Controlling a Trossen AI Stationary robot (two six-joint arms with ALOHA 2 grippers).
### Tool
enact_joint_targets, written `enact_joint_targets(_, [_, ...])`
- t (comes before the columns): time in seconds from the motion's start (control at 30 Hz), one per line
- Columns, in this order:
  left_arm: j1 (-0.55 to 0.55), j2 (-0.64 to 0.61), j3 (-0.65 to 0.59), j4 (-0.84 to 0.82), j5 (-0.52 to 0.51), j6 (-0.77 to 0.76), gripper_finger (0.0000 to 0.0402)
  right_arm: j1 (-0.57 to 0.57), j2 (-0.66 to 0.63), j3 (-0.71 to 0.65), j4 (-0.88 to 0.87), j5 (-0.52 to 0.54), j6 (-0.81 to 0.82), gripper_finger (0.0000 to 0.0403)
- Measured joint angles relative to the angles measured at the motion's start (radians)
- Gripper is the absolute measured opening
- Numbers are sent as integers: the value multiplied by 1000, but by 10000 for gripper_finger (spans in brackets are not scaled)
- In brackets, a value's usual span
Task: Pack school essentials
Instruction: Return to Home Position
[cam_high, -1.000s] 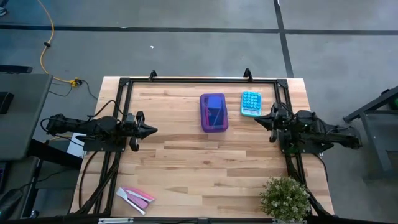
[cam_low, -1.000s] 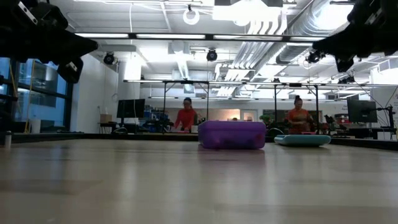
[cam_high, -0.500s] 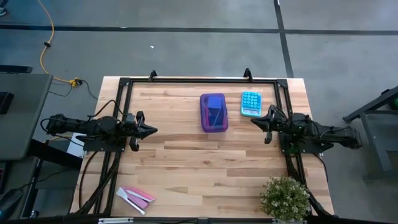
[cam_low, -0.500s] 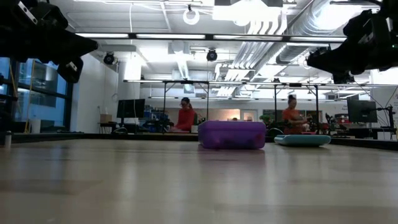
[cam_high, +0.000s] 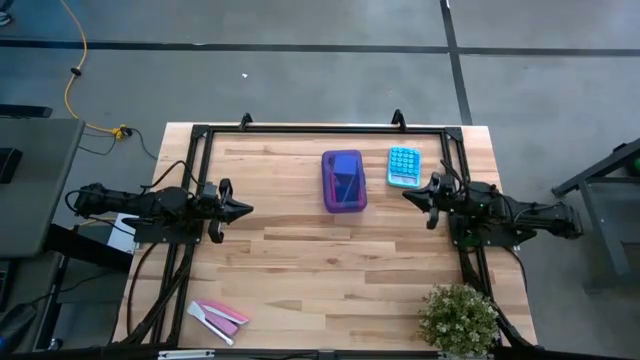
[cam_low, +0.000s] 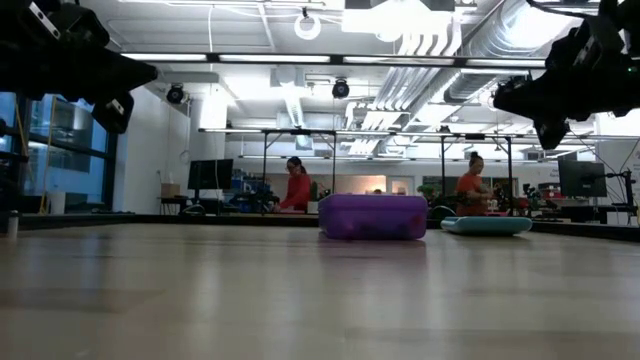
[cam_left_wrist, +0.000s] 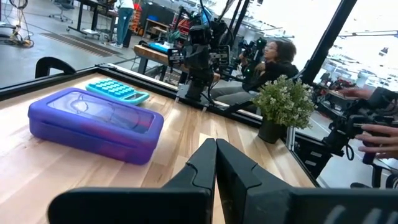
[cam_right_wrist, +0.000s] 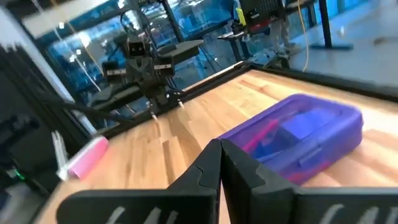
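Observation:
A purple translucent case (cam_high: 344, 181) lies shut and flat on the wooden table, far of centre; it also shows in the low view (cam_low: 372, 216). Through its lid (cam_right_wrist: 298, 127) I see pink and blue shapes, the school essentials, too dim to tell apart. My left gripper (cam_high: 245, 209) hovers shut at the table's left, pointing level toward the middle, its tips together in the left wrist view (cam_left_wrist: 216, 144). My right gripper (cam_high: 407, 195) hovers shut at the right, near the case's right side, its tips also together (cam_right_wrist: 221, 144). Neither touches anything.
A light-blue calculator (cam_high: 404, 166) lies just right of the case, slightly farther back than my right gripper's tips. Flat pink-and-white pieces (cam_high: 217, 317) lie at the near left corner. A potted plant (cam_high: 458, 318) stands at the near right corner. A black frame (cam_high: 320, 128) runs along the far edge.
My right gripper has sunk, rolled a little about its own line and reached slightly toward the table's middle, staying shut. The case and the calculator have not moved.

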Motion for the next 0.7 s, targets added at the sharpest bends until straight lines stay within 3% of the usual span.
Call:
enact_joint_targets(0.3, [0,0,0,0,0,0,1,43,-18,0,-10,-79,-464,0])
enact_joint_targets(0.7, [0,1,0,0,0,0,1,51,-13,0,-9,-63,-455,0])
